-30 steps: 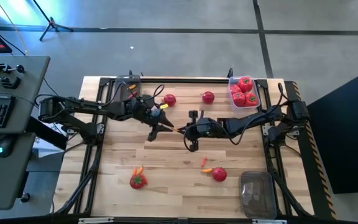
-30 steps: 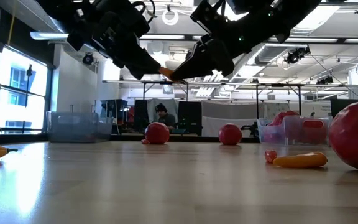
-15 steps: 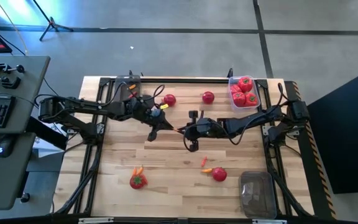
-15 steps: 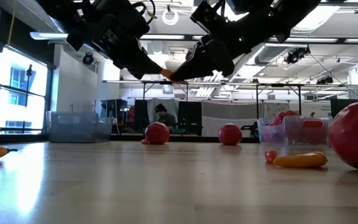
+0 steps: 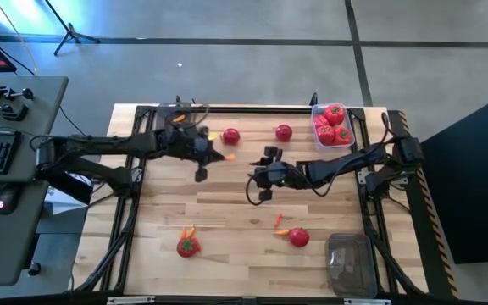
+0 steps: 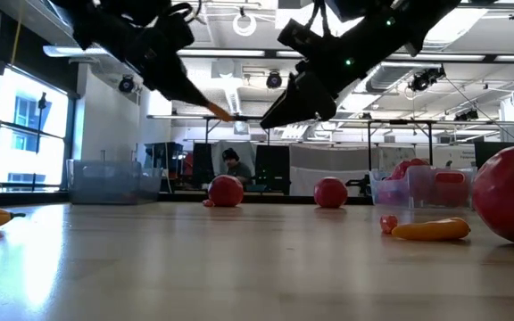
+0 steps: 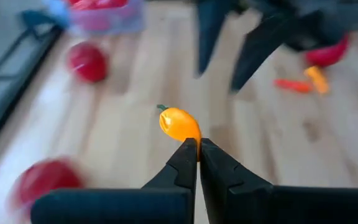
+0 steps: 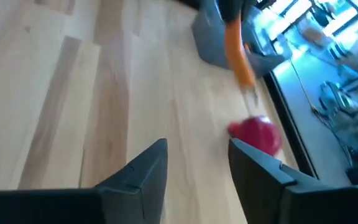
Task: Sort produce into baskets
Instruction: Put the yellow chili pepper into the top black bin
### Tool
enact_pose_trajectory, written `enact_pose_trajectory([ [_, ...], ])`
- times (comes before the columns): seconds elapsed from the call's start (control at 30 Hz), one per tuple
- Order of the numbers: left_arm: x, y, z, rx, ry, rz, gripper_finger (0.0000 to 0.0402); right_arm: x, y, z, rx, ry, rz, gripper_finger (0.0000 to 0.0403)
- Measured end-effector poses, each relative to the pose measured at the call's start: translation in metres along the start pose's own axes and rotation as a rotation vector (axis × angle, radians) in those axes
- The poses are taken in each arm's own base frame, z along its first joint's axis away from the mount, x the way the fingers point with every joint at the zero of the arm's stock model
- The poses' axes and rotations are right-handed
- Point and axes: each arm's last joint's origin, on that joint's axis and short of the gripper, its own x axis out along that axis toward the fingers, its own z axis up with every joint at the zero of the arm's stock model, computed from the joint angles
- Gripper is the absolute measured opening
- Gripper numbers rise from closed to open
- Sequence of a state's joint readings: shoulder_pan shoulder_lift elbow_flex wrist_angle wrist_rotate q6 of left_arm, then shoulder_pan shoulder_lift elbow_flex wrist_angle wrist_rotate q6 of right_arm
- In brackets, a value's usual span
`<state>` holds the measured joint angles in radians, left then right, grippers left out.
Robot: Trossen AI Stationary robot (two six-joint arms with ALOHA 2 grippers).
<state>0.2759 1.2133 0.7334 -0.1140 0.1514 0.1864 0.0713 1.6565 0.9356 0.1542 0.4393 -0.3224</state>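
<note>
Left gripper (image 7: 197, 148) pinches small orange pepper (image 7: 179, 124) by its tip, upper centre; may slip. Right gripper (image 8: 194, 162) gapes empty

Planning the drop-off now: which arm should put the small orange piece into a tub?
Left. The left pincer is shut on the orange piece, and the tub at the table's far left corner lies just behind it. The right pincer is open and empty.

Overhead view taken at a slant down on the whole table (image 5: 227, 254), low view taken level across it from table-top height, wrist views taken close above the boards, the tabletop shared by all.
</note>
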Motion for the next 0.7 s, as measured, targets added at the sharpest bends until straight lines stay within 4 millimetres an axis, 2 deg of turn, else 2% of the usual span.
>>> enact_pose_trajectory([
  [0.13, -0.029, 0.009, -0.007, -0.051, 0.099, 0.191, 0.0000, -0.010, -0.008, -0.005, 0.029, 0.085, -0.025, 0.0136],
  [0.33, -0.065, 0.033, -0.023, -0.203, 0.285, 0.556, 0.0000, -0.024, -0.023, -0.013, 0.081, 0.192, -0.026, 0.0060],
  [0.47, -0.077, 0.055, -0.036, -0.324, 0.352, 0.679, 0.0000, -0.029, -0.031, -0.018, 0.094, 0.252, -0.079, 0.0010],
  [0.7, -0.078, 0.094, -0.063, -0.476, 0.483, 0.794, 0.0000, -0.029, -0.039, -0.030, 0.132, 0.345, -0.094, 0.0007],
])
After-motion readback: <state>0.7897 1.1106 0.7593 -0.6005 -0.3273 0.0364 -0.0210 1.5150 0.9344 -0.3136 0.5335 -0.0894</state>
